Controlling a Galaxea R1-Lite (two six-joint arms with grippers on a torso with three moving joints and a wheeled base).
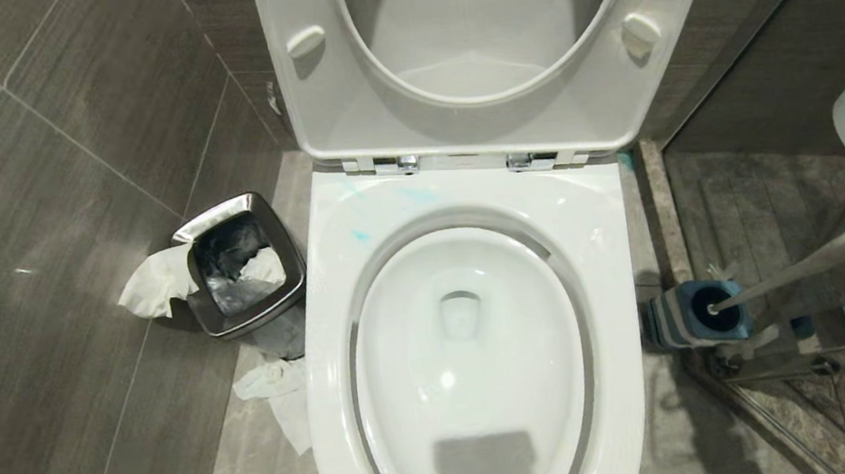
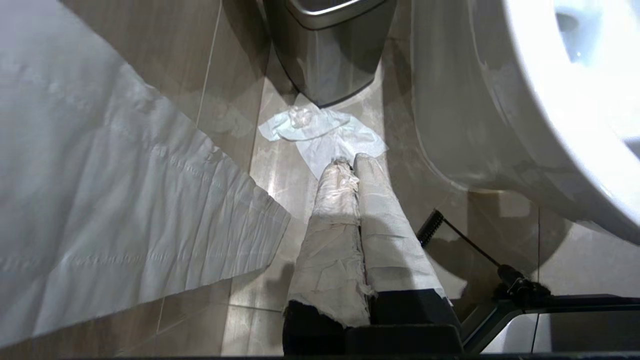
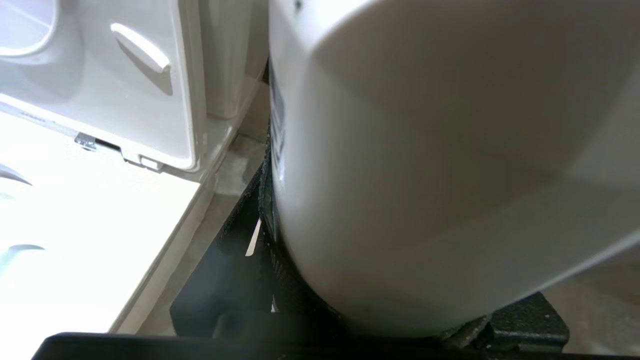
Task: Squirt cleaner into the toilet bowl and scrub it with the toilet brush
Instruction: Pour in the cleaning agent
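toilet brush handle tilted up-right from holder, R fingers clamped on cleaner, L fingers closed, empty

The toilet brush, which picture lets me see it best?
The head view. The toilet brush leans with its long white handle out of the blue-and-grey holder, on the floor beside the toilet bowl. The left wrist view and the right wrist view do not show the brush at all.
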